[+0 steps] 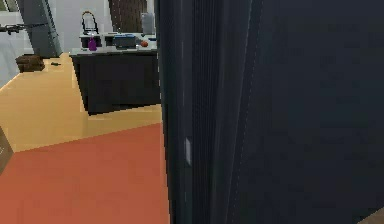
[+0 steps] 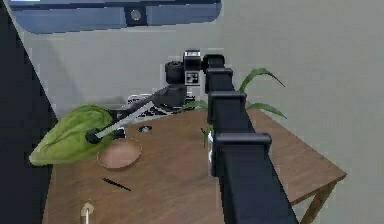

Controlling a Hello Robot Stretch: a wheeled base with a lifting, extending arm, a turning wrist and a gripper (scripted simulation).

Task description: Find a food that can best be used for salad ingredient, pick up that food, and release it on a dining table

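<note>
On the brown wooden table [image 2: 170, 180] the gripper [image 2: 100, 132] is at a green leafy lettuce [image 2: 62, 142]; I cannot tell whether it holds it. Probably the picking step: next needs a clean lift.

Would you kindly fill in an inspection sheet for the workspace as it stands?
Surface: wooden table, brown top.
Job's things: green leafy food at the table's left end in the arm side view.
Clutter: brown dish, thin dark utensil, plant leaves.
Gripper: gripper at the leafy food; cannot tell whether it holds it.
Cables: nothing seen.
Surroundings: pale wall; forward view has a dark panel close by, kitchen counter beyond.
</note>
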